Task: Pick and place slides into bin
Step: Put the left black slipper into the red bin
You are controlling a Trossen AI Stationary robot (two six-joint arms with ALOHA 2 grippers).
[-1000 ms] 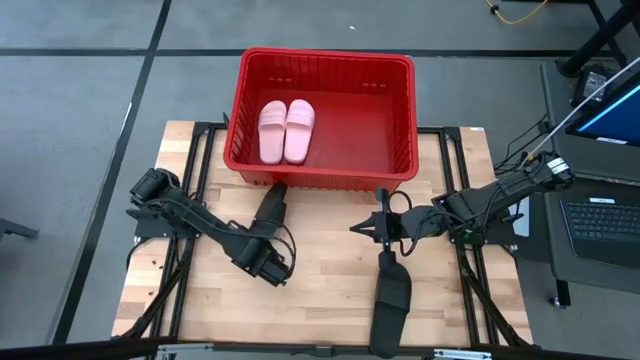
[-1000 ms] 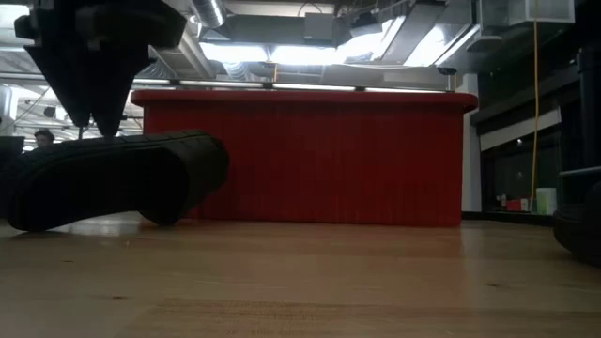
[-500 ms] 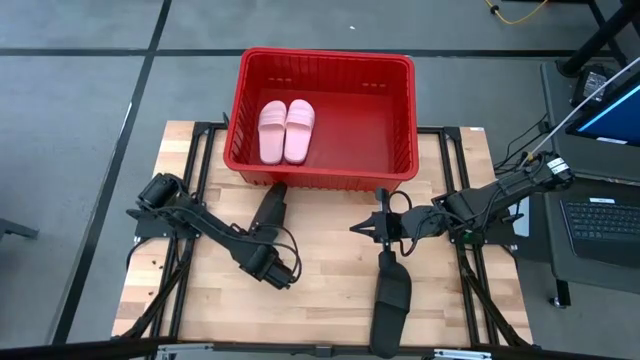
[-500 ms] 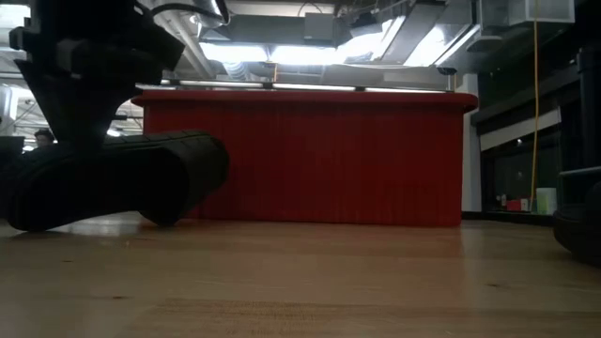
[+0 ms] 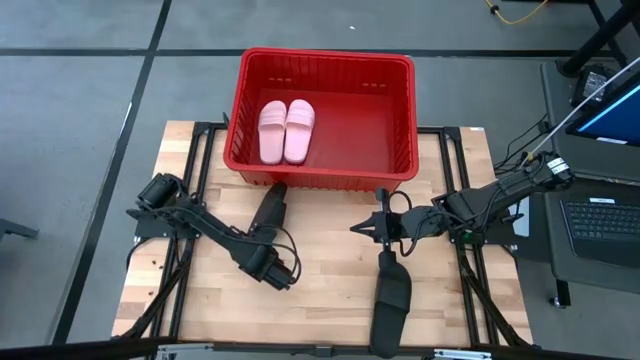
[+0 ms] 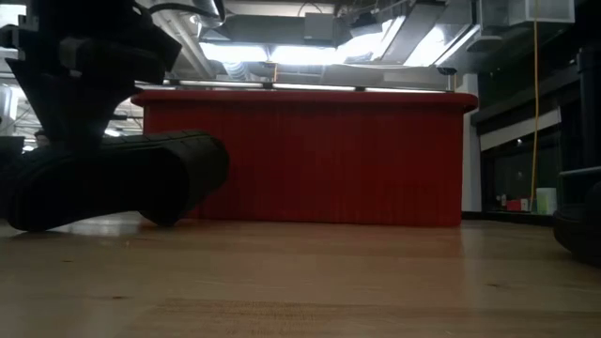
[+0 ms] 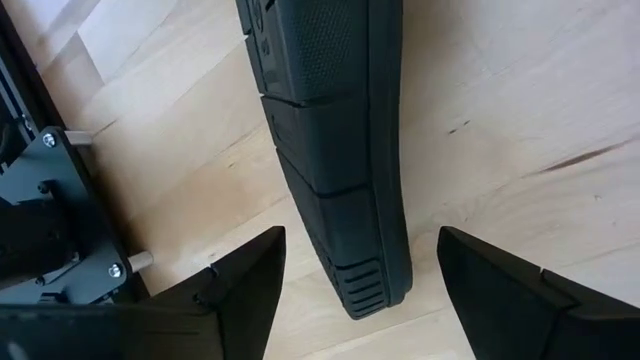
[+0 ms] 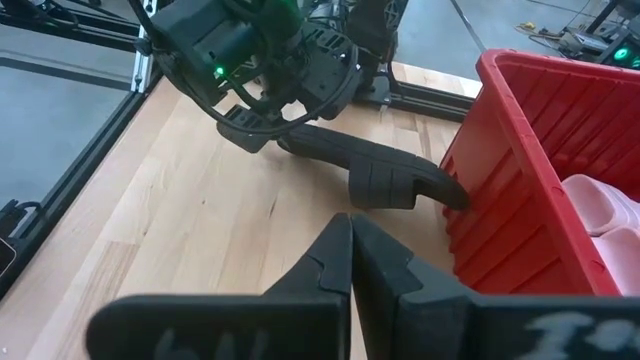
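Two pale pink slides (image 5: 286, 131) already lie side by side inside the red bin (image 5: 399, 67), so you are halfway; two black slides are left on the table (image 5: 330, 262). You are now on the third pick. Your left gripper (image 7: 350, 290) hangs low over the heel end of one black slide (image 5: 270, 210), its fingers (image 7: 245, 285) spread wide on either side of the sole and holding nothing. That slide lies lengthwise, its far end touching or almost touching the bin's near wall.

Next you need to drop the open fingers around the sole, close firmly on its edges, lift clear of the rim and carry it over the free floor beside the pink pair. I judge the sole narrow enough to fit the opening as it stands.

Your right gripper (image 5: 383, 225) waits near the table's middle with its fingers pressed together and empty, just beyond the end of the second black slide (image 5: 390, 298).

Each black slide is matte, with a ribbed, textured sole and a broad strap.
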